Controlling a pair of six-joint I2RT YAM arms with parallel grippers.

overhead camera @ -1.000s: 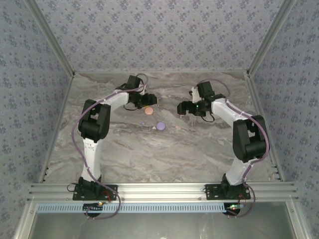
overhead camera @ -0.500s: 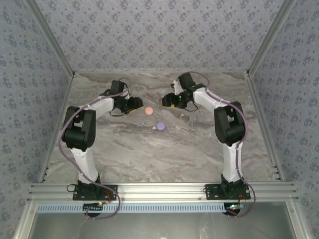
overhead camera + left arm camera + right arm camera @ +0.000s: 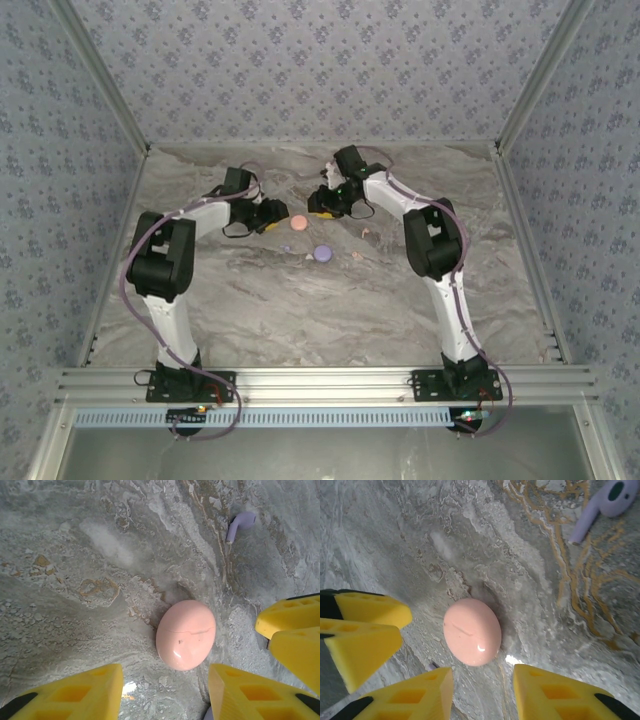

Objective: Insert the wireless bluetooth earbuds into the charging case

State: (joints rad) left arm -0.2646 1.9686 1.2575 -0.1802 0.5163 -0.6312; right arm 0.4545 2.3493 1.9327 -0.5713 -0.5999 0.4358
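Note:
A salmon-pink charging case (image 3: 298, 221) lies shut on the marble table, at the back middle. My left gripper (image 3: 273, 214) stands just left of it and my right gripper (image 3: 319, 207) just right of it. In the left wrist view the case (image 3: 186, 634) lies just beyond my left gripper (image 3: 165, 695), whose jaws are apart around bare table. The right wrist view has the case (image 3: 472, 631) just beyond my right gripper (image 3: 482, 695), also open and empty. A lilac earbud (image 3: 239, 524) (image 3: 602, 505) lies farther off. Tiny pink earbuds (image 3: 366, 231) (image 3: 357, 257) lie to the right.
A lilac round case (image 3: 322, 253) lies nearer the arms, with small lilac bits (image 3: 286, 248) (image 3: 309, 258) to its left. The other gripper's yellow fingers (image 3: 295, 630) (image 3: 360, 625) crowd each wrist view. Patterned walls and metal rails enclose the table.
My right gripper has swung left across the table to the pink case. My left gripper has drawn back a little to the left. Both pairs of jaws have narrowed.

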